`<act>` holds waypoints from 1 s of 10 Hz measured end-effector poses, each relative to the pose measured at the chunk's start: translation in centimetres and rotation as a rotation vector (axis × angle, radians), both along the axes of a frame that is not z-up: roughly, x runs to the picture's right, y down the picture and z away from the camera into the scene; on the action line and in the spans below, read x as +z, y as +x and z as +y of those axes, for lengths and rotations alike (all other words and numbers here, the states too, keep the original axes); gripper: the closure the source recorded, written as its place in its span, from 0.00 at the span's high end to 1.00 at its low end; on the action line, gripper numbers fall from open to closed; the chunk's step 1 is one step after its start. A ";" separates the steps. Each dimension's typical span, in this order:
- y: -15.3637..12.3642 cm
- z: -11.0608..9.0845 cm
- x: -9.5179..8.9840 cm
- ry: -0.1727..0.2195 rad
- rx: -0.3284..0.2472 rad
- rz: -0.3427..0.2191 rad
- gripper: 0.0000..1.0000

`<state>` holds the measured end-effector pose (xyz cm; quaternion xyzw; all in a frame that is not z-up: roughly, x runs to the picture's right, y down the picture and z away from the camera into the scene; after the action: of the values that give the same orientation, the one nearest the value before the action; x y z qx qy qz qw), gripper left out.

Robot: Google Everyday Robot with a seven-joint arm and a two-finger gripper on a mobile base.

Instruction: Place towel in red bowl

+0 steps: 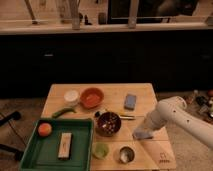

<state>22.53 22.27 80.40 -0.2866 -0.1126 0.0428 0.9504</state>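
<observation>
The white arm reaches in from the right, and its gripper (145, 130) is down at the pale wooden surface (115, 91), near the right edge and about midway along it. Directly beneath it lies the grey-blue folded towel (140, 136) (only a small patch shows). Whether the gripper is clenched on it or released, I cannot tell. The round orange-red bowl (91, 97) sits well apart, toward the far left corner, just beside a small white bowl (72, 95). A blue rectangular pad (131, 101) lies near the far right corner.
</observation>
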 end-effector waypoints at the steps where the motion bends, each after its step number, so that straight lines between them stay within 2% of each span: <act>1: 0.1 0.0 0.1 -0.001 0.000 0.001 0.80; 10: 2.2 1.5 1.9 -0.033 0.022 0.004 0.80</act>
<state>24.76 23.77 82.25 -0.3011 -0.1133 0.0556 0.9452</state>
